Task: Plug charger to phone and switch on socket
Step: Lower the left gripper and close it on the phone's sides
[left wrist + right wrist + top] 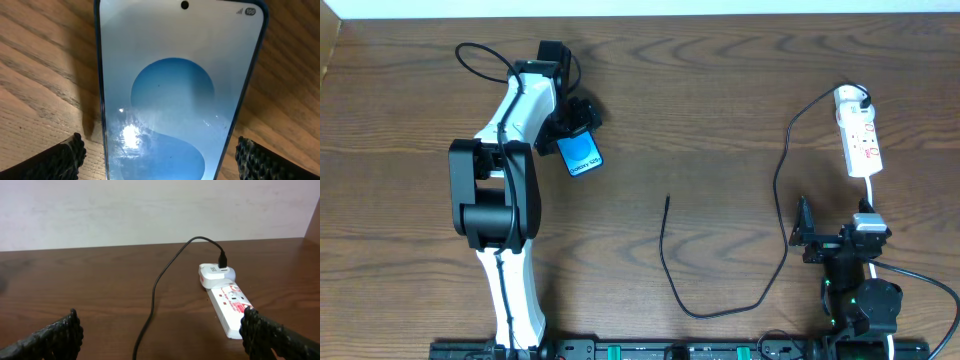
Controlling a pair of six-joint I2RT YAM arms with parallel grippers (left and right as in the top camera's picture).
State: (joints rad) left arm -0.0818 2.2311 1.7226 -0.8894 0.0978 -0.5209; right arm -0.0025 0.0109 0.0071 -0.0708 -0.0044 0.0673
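The phone [582, 154] lies face up at the back left, its blue screen lit; it fills the left wrist view [175, 90]. My left gripper [570, 132] is open, one finger on each side of the phone's middle with a gap on both sides [160, 152]. The socket [861, 135] lies at the back right, and in the right wrist view [230, 305]. The charger [782, 170] is plugged into its far end; the cable [155, 287] loops across the table [162, 327] to a loose tip [667, 200]. My right gripper [835, 235] is open and empty near the socket.
The socket's white cord [872, 195] runs toward my right arm's base [860, 300]. My left arm [500, 190] stretches over the left side. A thin black cable [480, 55] loops behind the left wrist. A pale wall [150, 210] stands beyond the table's far edge.
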